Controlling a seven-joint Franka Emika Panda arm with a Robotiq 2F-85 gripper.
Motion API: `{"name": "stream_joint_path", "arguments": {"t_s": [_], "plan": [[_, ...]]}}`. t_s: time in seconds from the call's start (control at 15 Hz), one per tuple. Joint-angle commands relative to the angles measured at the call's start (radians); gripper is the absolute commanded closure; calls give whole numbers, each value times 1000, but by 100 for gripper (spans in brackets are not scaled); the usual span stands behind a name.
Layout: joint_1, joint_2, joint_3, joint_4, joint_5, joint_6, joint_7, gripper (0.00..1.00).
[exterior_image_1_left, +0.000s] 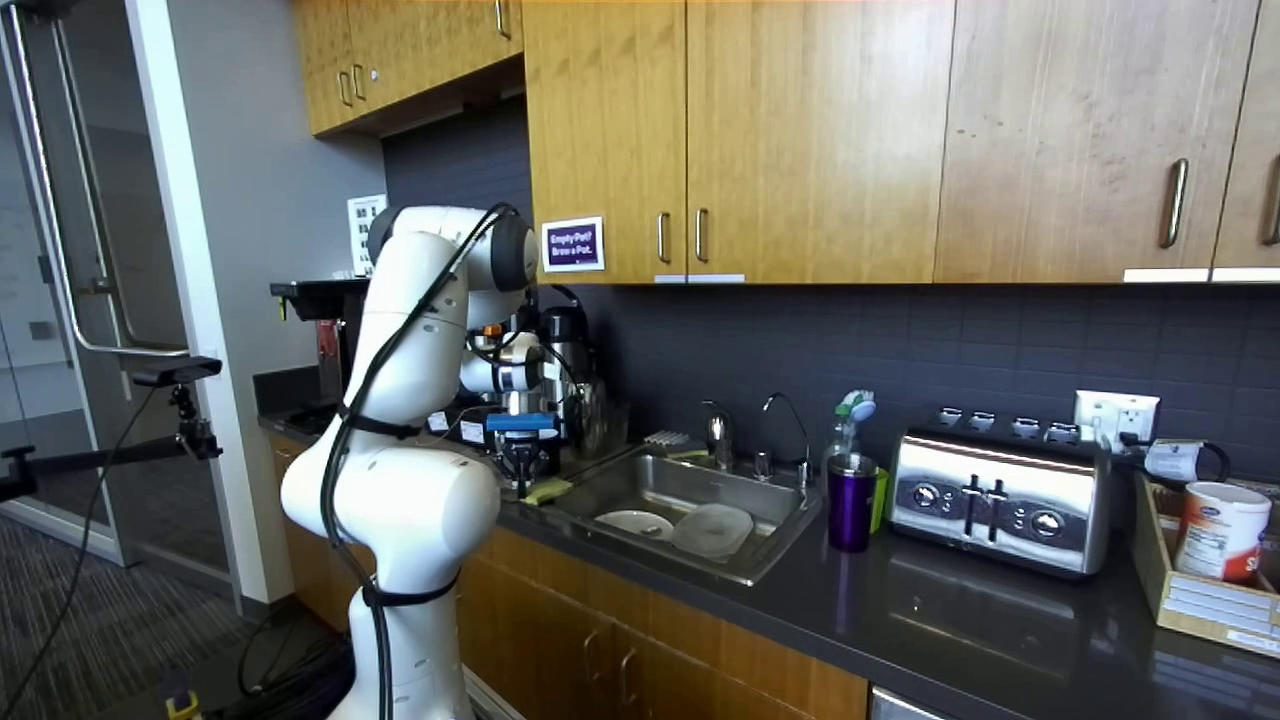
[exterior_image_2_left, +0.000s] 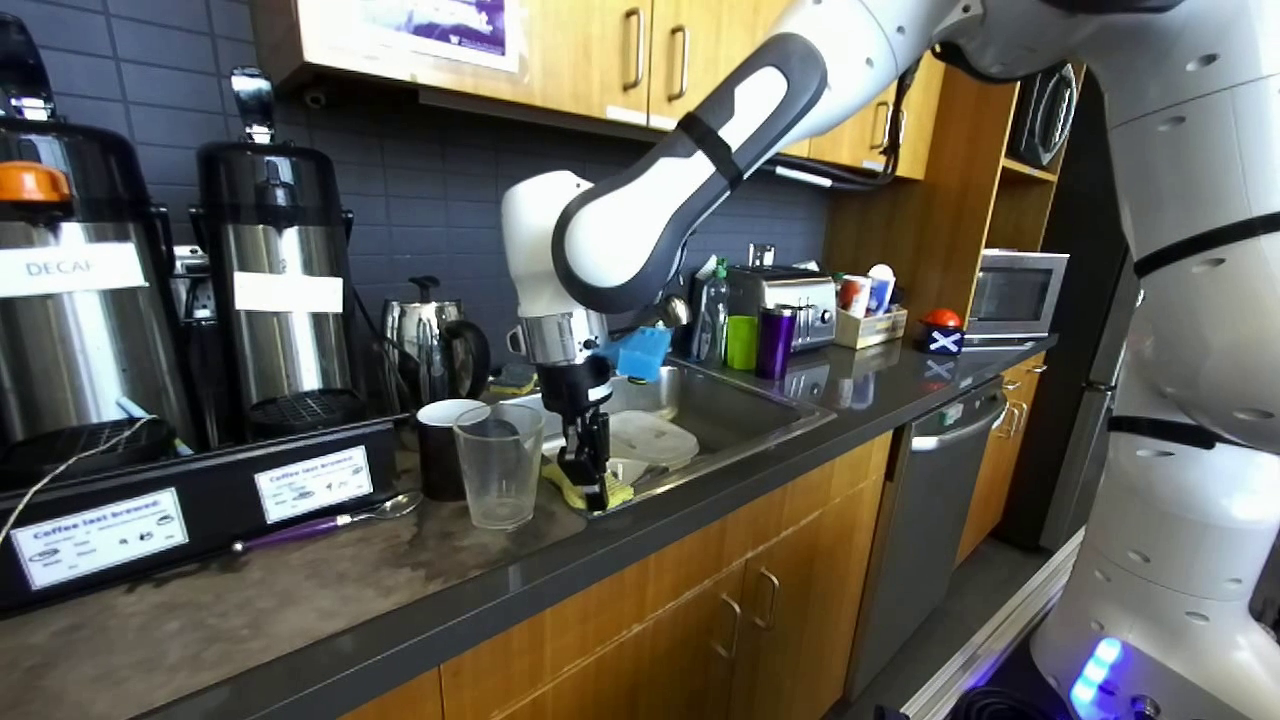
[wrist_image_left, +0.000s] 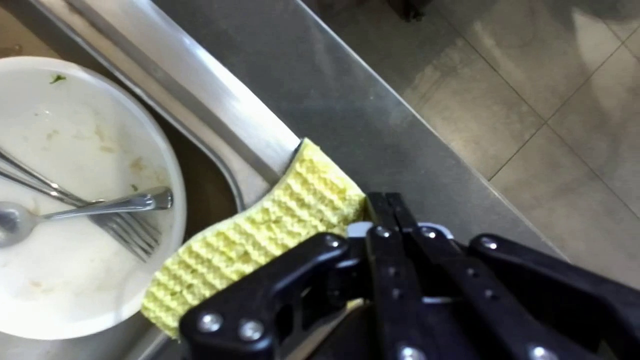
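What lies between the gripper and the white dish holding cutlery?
In the wrist view: the yellow sponge, lying over the sink's rim.

A yellow sponge (wrist_image_left: 260, 235) is laid ridged, waffle-textured face up, one long edge curved inward. In the wrist view it is placed left of the fingers (wrist_image_left: 378, 210), its upper right end just beside the tips; whether it is touched can't be told. Lower right side partly hidden. In an exterior view, yellow sponge (exterior_image_2_left: 620, 493) is seen on both sides of the fingers.
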Motion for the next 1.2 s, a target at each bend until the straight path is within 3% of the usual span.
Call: {"name": "stream_joint_path", "arguments": {"t_s": [0.0,0.67,0.73,0.93,1.13], "plan": [[1,15,9,36,68,-49,5,99],[0,16,9,43,143,-50,10,99],[0,17,9,43,149,-50,9,72],[-3,16,9,41,168,-51,12,61],[-2,9,11,37,193,-49,16,41]]}}
